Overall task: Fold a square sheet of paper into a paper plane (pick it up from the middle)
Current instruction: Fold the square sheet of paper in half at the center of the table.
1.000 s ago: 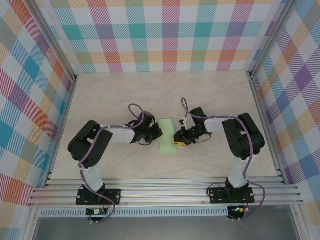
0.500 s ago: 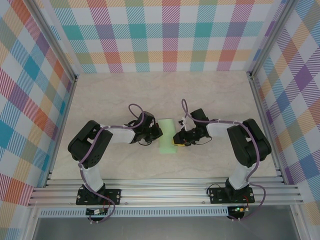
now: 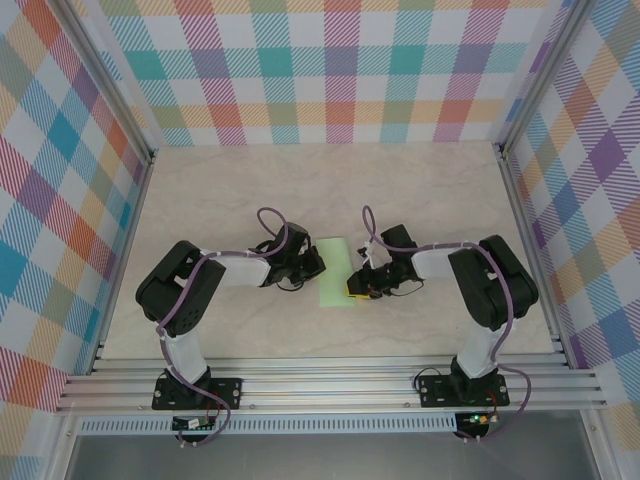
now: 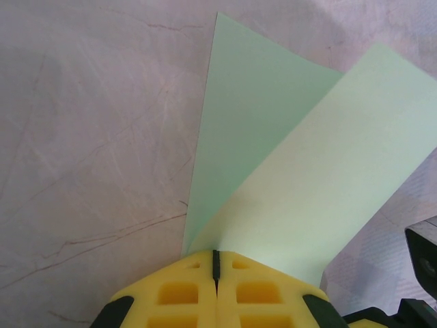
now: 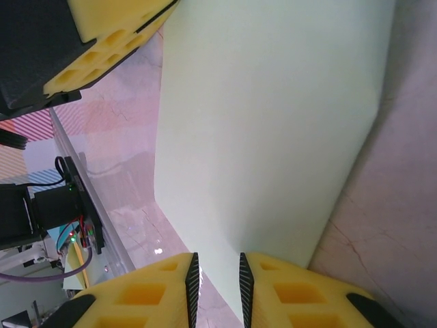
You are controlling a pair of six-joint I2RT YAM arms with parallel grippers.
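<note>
Plaid walls [image 3: 330,80] are enclosing a pale marbled desk [image 3: 430,190] on the left, right and far sides. The paper [image 3: 334,270] is lying at mid-desk as a narrow green strip running near to far, between the two arms.

Left pincer [image 3: 312,265] is sitting at the strip's left edge. In the left wrist view its yellow fingers [image 4: 177,294] are pressing together with no gap, and the paper [image 4: 307,191] is coming out of their seam in two layers. These layers are fanning apart away from the grip, the upper one lying across the lower. This pincer is clamping the paper.

Right pincer [image 3: 353,289] is sitting at the strip's right edge, towards its near end. In the right wrist view its jaws are standing slightly apart, with a narrow slit showing at the pincer [image 5: 218,263]. The paper [image 5: 273,123] is reaching that slit and passing behind the right-hand finger [image 5: 300,294]. Whether the pads are touching the sheet cannot be told. The left pincer [image 5: 136,27] is showing at the strip's opposite edge.
</note>
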